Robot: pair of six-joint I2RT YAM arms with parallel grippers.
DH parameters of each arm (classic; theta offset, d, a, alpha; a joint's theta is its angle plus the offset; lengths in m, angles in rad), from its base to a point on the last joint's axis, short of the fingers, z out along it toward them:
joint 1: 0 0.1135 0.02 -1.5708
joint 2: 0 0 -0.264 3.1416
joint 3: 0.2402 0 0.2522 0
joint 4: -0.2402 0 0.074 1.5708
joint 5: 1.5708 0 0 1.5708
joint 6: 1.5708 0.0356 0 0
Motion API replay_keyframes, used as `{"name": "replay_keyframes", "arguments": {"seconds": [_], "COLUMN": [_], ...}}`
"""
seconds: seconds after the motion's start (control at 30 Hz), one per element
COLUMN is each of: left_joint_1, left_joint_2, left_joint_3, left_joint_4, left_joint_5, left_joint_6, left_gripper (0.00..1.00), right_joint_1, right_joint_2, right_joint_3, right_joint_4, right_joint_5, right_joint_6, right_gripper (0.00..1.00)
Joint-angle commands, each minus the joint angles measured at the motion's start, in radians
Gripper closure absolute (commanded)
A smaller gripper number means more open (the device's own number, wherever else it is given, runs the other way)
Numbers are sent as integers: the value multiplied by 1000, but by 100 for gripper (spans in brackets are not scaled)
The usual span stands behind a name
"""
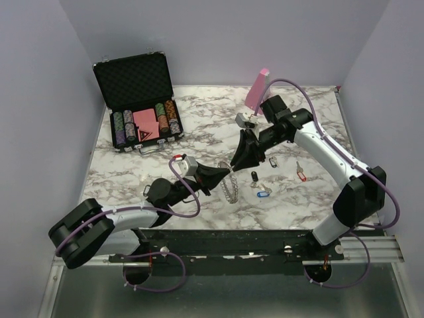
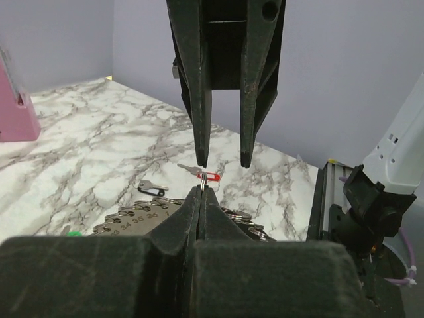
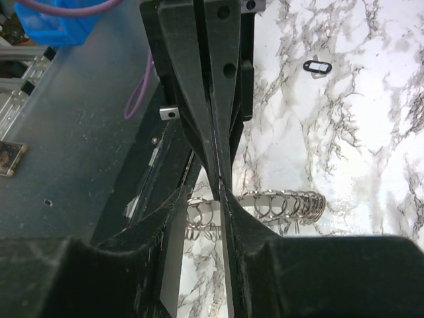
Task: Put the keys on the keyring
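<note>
The keyring (image 1: 230, 184) hangs in the air over mid-table, a grey disc with numbered loops (image 2: 142, 215), coil-like in the right wrist view (image 3: 286, 202). My left gripper (image 1: 224, 174) (image 2: 201, 190) is shut on one small loop of its rim. My right gripper (image 1: 244, 167) (image 3: 203, 188) hangs open just above, its fingers (image 2: 201, 99) either side of the left gripper's tip, holding nothing. Loose keys lie to the right: a black one (image 1: 254, 175) (image 2: 152, 189), a blue one (image 1: 263, 194), a red one (image 1: 301, 175) (image 2: 209, 176) and a black tag (image 1: 271, 162) (image 3: 317, 67).
An open black case of poker chips (image 1: 142, 112) stands at the back left. A pink wedge block (image 1: 257, 89) (image 2: 13, 109) stands at the back, behind the right arm. The table's near edge and mounting rail (image 1: 265, 242) lie at the front, some way from the grippers.
</note>
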Motion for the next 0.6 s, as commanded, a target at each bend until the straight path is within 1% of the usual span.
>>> {"name": "replay_keyframes", "arguments": {"seconds": [0.0, 0.23, 0.57], "left_joint_1": [2, 2, 2], "left_joint_2": [31, 14, -18], "left_joint_3": [35, 36, 17], "left_joint_4": [266, 247, 244], "left_joint_5": [-11, -11, -20], "left_joint_6": [-47, -35, -30], "left_gripper": [100, 100, 100], "right_joint_1": [2, 2, 2], "right_joint_2": [-18, -62, -67], "right_joint_3": [-36, -108, -133], "right_joint_4": [86, 226, 264], "right_joint_5": [-49, 11, -9], "right_joint_6": [43, 169, 214], "right_gripper": [67, 67, 66]}}
